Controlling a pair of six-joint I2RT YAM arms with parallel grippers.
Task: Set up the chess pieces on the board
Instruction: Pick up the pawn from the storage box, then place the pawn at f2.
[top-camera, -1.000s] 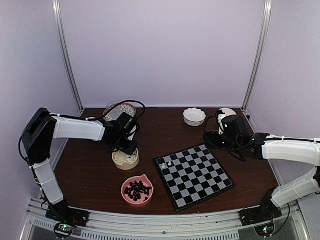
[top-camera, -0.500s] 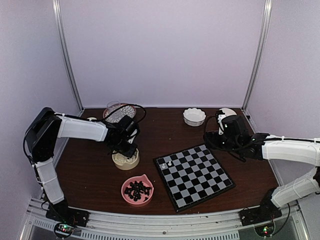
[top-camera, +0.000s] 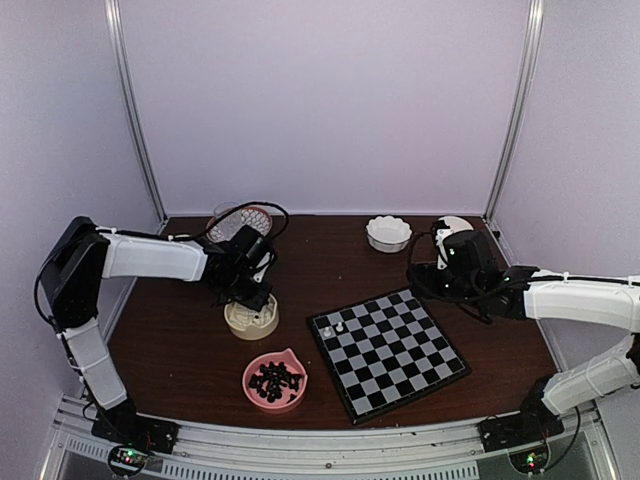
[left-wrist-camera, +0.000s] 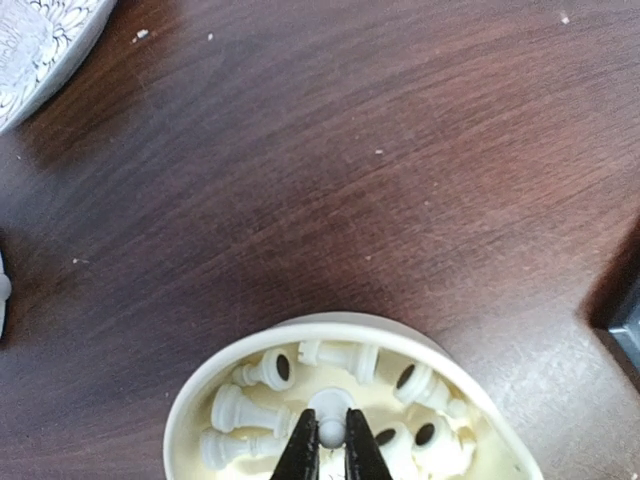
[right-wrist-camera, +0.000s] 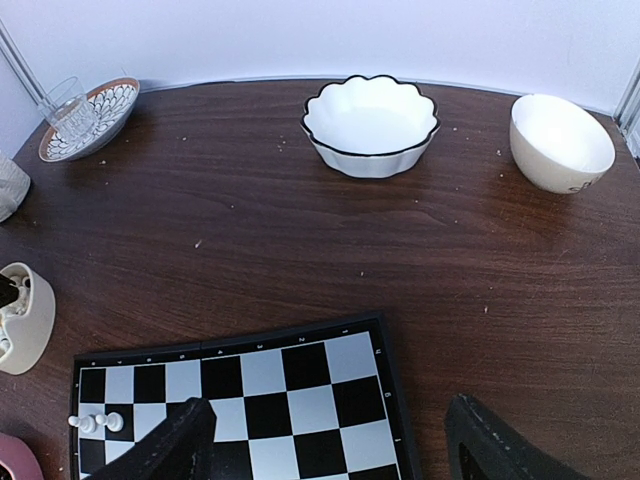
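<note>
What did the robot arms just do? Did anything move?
The left gripper closed on a white piece in the cream bowl and now pinches it. The right gripper stayed open near the board. The two white pieces on the board and the black pieces did not move.

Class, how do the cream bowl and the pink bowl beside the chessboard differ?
The cream bowl holds white chess pieces; the pink bowl holds black chess pieces. The left gripper is shut on one white piece in the cream bowl; nothing touches the pink bowl. The pink bowl lies nearer the arm bases than the cream bowl. Both stand on the table, left of the board.
</note>
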